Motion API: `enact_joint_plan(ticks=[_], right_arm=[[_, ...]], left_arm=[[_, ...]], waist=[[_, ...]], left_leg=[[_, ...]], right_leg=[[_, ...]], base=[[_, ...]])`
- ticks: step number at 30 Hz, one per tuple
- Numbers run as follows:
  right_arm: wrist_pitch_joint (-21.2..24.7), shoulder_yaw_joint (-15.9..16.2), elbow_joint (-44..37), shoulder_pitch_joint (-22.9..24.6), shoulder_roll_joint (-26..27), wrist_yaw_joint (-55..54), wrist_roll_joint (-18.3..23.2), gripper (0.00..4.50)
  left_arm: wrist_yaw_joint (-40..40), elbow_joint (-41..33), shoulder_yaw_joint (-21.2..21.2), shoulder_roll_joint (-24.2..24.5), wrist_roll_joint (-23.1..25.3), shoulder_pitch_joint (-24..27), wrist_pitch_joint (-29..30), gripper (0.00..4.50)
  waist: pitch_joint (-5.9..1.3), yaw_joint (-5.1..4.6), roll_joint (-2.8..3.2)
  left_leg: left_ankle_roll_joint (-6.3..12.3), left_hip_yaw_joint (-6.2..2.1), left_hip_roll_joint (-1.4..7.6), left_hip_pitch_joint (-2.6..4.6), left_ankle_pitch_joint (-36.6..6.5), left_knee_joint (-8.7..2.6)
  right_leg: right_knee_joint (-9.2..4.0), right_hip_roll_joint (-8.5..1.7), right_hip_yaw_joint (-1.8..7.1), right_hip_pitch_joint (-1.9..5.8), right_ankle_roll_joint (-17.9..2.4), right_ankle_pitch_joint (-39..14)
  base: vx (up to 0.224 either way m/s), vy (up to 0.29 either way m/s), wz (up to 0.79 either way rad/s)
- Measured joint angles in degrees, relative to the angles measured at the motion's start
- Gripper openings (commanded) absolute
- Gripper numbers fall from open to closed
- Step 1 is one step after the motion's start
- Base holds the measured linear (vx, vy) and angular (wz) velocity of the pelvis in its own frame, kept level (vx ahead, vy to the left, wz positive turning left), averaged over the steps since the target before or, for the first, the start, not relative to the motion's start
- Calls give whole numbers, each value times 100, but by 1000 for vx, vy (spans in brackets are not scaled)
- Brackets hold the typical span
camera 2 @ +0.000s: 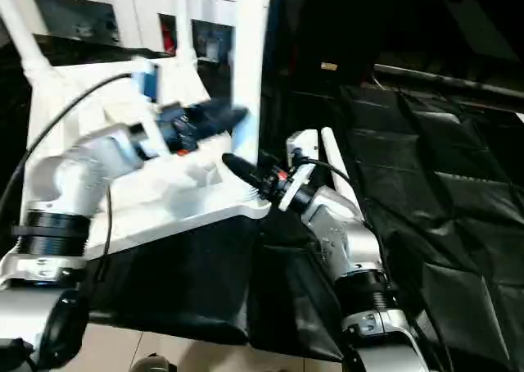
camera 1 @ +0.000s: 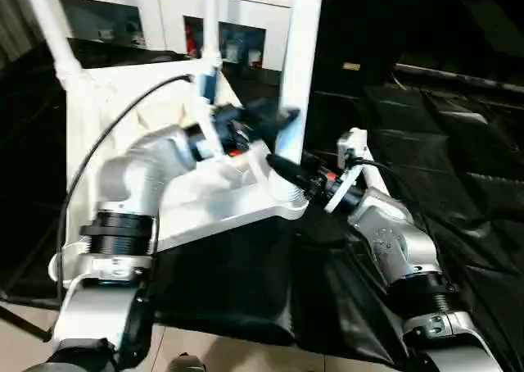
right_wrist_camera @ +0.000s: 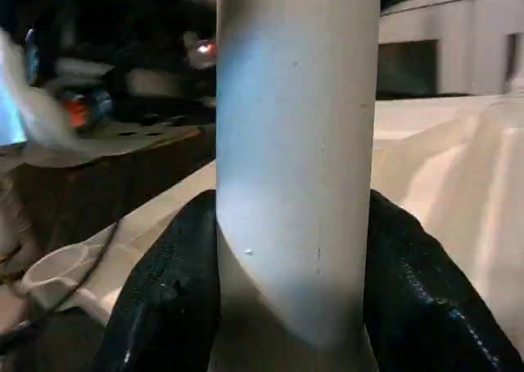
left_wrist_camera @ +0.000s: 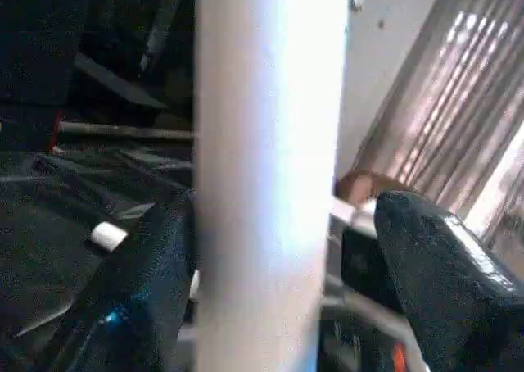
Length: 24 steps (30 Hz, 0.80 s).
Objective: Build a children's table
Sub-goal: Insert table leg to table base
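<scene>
The white tabletop [camera 1: 205,204] lies upside down on the black-draped work table. Three white legs stand up from its corners: one at the far left [camera 1: 51,28], one at the back [camera 1: 210,20], and one at the near right corner [camera 1: 301,52]. My right gripper [camera 1: 282,165] is shut on that near right leg just above its socket, with both fingers [right_wrist_camera: 176,282] pressed on the tube. Higher on the same leg my left gripper [camera 1: 274,120] stands open around it, and one finger [left_wrist_camera: 442,257] is clear of the tube. Another white leg [camera 2: 340,171] lies on the cloth beside my right forearm.
The black cloth [camera 1: 458,142] covers the work table to the right and hangs over its front edge [camera 1: 246,323], with floor below. White cabinets [camera 1: 164,11] stand behind. A black cable [camera 1: 106,142] loops over my left arm.
</scene>
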Motion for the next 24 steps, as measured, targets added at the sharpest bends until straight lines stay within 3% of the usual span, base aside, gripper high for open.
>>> enact_joint_plan(ticks=[14,24], right_arm=[[9,35,-101,-2,-31,47,-3,188],[29,53,-105,-2,-38,114,-38,188]], left_arm=[[76,53,211,66,-206,-112,138,218],[-43,28,57,171,-177,-111,130,196]], waist=[[0,7,0],[0,2,0]], left_leg=[[0,0,-1,0,0,3],[0,0,-1,1,0,7]], right_leg=[[3,1,0,1,-1,1],[8,1,0,1,-1,1]], base=[[0,0,0],[0,0,0]])
